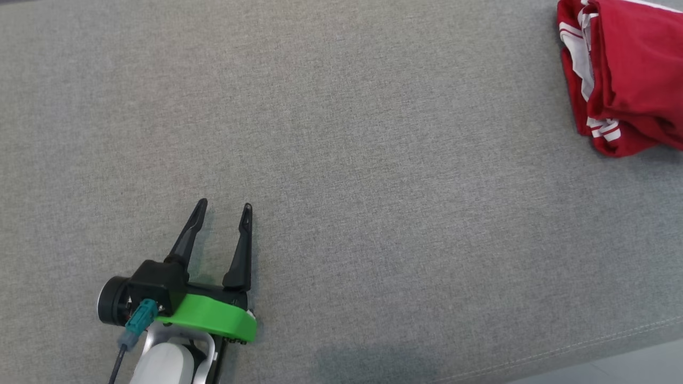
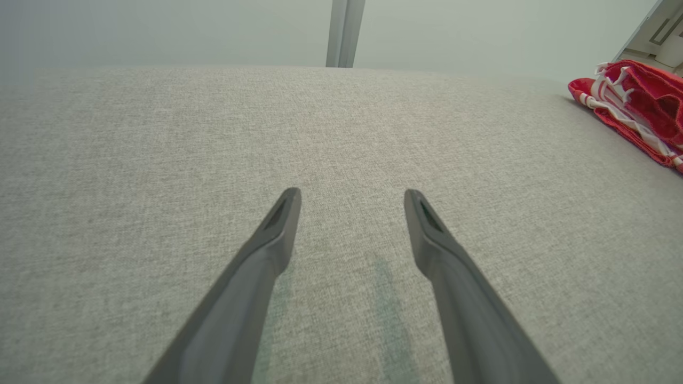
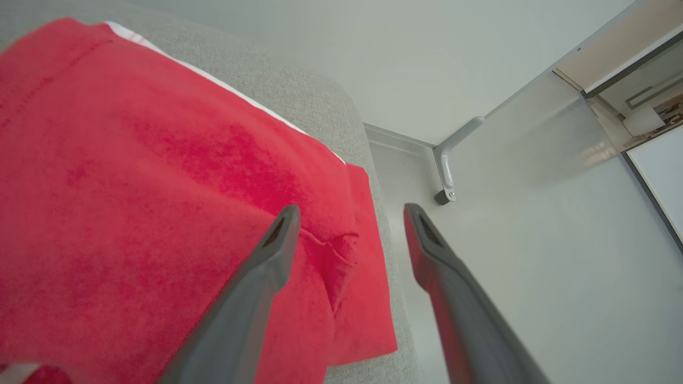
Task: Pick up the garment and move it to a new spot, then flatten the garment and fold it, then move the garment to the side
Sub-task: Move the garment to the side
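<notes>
The garment (image 1: 629,74) is red with white stripes and lies folded in a bundle at the far right of the grey fabric surface (image 1: 341,160). In the left wrist view the garment (image 2: 640,106) sits far off to the right. My left gripper (image 1: 223,210) stands open low on the left, well away from it, with nothing between its fingers (image 2: 277,234). My right gripper (image 3: 352,213) is open right above the garment (image 3: 160,213), near the cloth's edge, and holds nothing.
The grey surface's front edge with a seam (image 1: 587,346) runs across the lower right of the head view, with pale floor beyond it. The surface's right edge (image 3: 373,160) drops to the floor; a metal leg (image 3: 448,165) stands there.
</notes>
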